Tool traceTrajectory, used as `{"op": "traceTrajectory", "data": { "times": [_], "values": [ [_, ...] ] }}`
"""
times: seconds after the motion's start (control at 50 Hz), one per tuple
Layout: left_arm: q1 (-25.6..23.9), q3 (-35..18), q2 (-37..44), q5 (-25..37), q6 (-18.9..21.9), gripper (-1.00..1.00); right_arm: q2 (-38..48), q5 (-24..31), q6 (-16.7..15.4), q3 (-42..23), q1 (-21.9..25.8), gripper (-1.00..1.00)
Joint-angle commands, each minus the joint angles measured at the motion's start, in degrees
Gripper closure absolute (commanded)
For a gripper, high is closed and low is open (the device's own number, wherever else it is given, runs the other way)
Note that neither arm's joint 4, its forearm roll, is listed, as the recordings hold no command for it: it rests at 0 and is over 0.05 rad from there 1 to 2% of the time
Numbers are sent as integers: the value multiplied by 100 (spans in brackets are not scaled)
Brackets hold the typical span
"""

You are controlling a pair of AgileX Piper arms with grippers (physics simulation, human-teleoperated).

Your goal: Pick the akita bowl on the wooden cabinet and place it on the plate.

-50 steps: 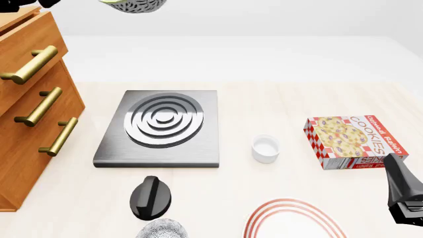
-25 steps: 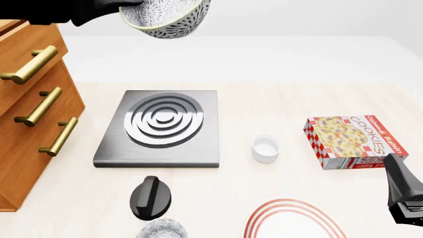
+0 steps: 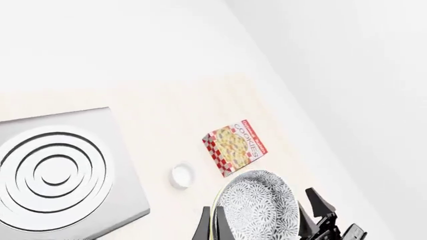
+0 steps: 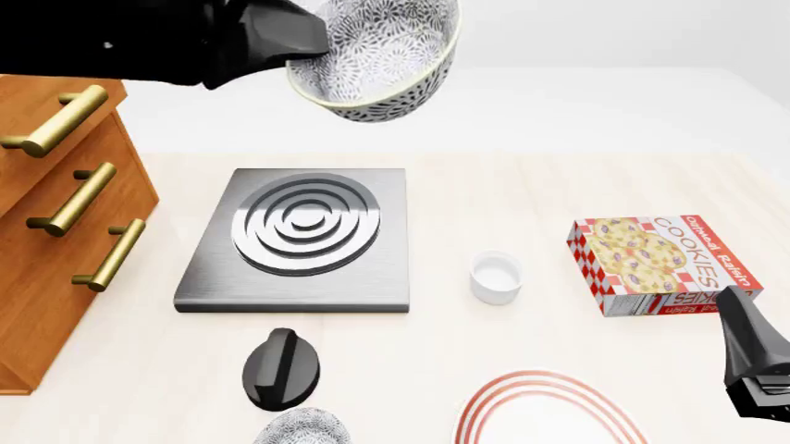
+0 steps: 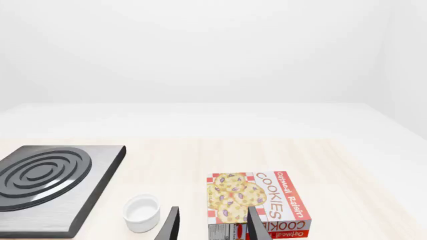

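The left gripper point(image 4: 302, 51) is carrying the akita bowl point(image 4: 376, 57), fingers clamping its rim, high up, right of the stove plate point(image 4: 300, 236); next comes carrying it further right. The right gripper point(image 5: 212, 227) is idling with fingers parted, empty.

Plate point(image 4: 552, 412) and second bowl point(image 4: 303, 428) cut by bottom edge.

Bright, even, diffuse simulator light, sharp focus throughout, only soft faint shadows, no glare or blur.

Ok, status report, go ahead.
Left pincer shut on bowl, airborne right of stove plate. Right pincer open, idle. Plate bare.
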Motion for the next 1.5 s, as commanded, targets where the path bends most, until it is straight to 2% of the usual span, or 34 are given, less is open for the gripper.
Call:
{"op": "traceTrajectory", "data": {
  "times": [0.02, 0.3, 0.72, 1.1, 1.5],
  "values": [
    [-240, 3, 154, -36, 23, 100, -1, 0, 1, 0, 0, -100],
    [-493, -77, 340, 52, 7, 100, 0, 0, -1, 0, -1, -100],
    [-819, 103, 592, -43, -61, 100, 0, 0, 0, 0, 0, -100],
    [-942, 525, 916, -430, -180, 100, -1, 0, -1, 0, 0, -100],
    [-1140, 554, 1243, -647, -169, 100, 0, 0, 0, 0, 0, -100]
  ]
}}
